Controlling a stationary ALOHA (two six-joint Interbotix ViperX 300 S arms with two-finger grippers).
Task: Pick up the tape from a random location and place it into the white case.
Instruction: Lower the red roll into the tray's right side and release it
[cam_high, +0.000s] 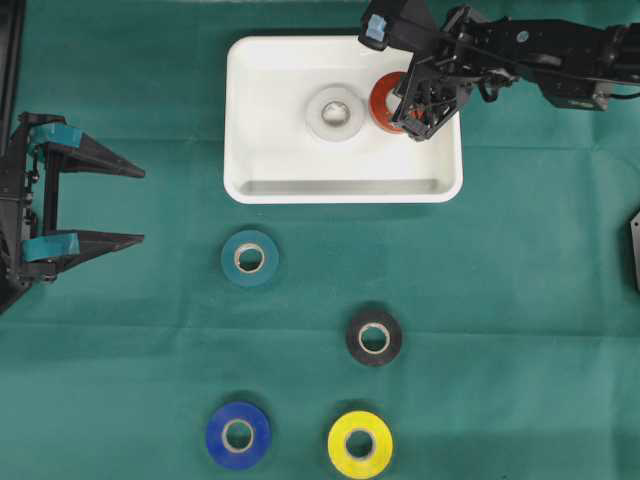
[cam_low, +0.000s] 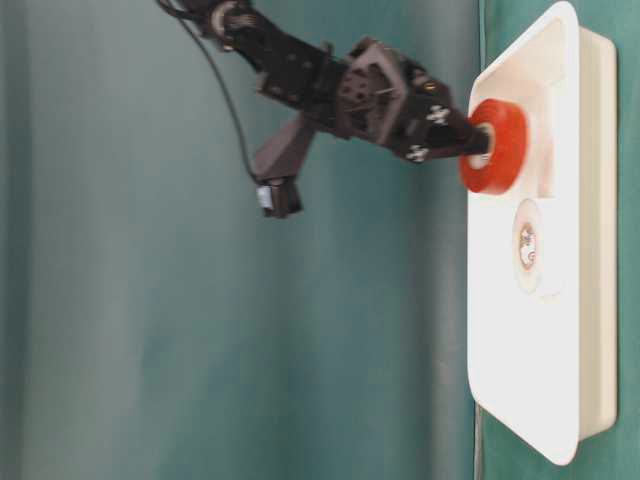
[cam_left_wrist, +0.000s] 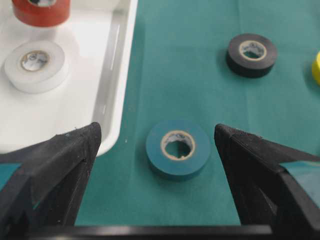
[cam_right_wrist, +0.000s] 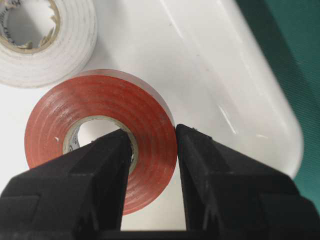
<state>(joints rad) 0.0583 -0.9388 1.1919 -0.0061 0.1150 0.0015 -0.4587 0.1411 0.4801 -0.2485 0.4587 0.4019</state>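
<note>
My right gripper (cam_high: 412, 112) is shut on a red tape roll (cam_high: 383, 100), one finger through its hole and the other on its outer side. It holds the roll over the right part of the white case (cam_high: 340, 190). The right wrist view shows the red tape (cam_right_wrist: 100, 107) pinched between the black fingers (cam_right_wrist: 100, 165), with the case floor (cam_right_wrist: 240, 90) below. From table level, the red tape (cam_low: 497, 145) hangs at rim height of the case (cam_low: 540, 380). My left gripper (cam_high: 140, 205) stands open at the left table edge, holding nothing.
A white tape roll (cam_high: 335, 112) lies in the case's middle. On the green cloth lie teal tape (cam_high: 249, 258), black tape (cam_high: 374, 337), blue tape (cam_high: 238, 435) and yellow tape (cam_high: 360, 444). The teal tape (cam_left_wrist: 177, 148) lies ahead of the left gripper's fingers.
</note>
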